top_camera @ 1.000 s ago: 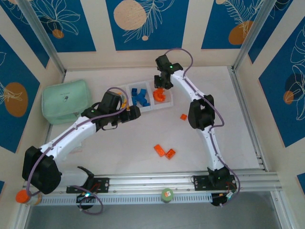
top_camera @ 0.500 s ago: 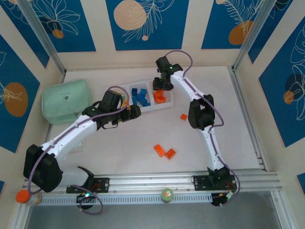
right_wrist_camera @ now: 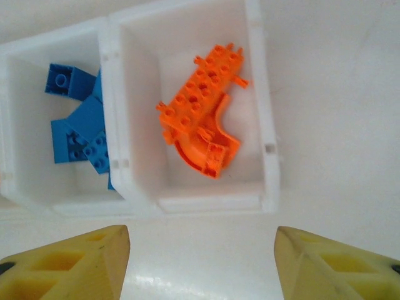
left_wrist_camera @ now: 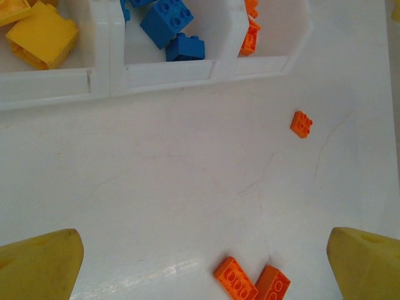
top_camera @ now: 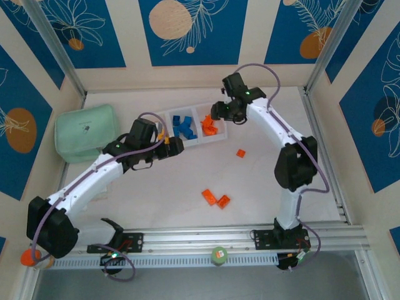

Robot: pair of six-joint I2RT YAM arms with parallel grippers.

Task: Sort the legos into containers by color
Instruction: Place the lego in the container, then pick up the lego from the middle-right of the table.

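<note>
While three red-orange bricks lie outside the tray point(top_camera: 191, 142), you cannot call the sort finished.

Findings:
- Your right gripper point(right_wrist_camera: 200, 250) hangs over the tray's right-end compartment, fingers apart, nothing between them.
- The studded bar point(right_wrist_camera: 203, 97) and the curved arch point(right_wrist_camera: 209, 147) lie in that compartment. The blue bricks point(right_wrist_camera: 78, 134) are in the middle one and the yellow bricks point(left_wrist_camera: 40, 31) in the left-end one.
- Your left gripper point(left_wrist_camera: 203, 256) stands spread wide and empty, just off the tray's near wall.
- The single brick point(top_camera: 240, 152) sits near the tray's near-right corner. The pair point(top_camera: 215, 199) lies farther out from the near wall, side by side and apparently touching.

Recommendations:
- Keep the right gripper above the tray wall while you traverse.
- Take the single brick first — it stands free on all sides.
- For the pair, close across one brick's free faces so that a finger does not shove its neighbour.
- Release low over a bare corner of the right-end compartment, since the bar already rides on the arch.
- Keep the left arm still — it crowds the tray's near side.
</note>
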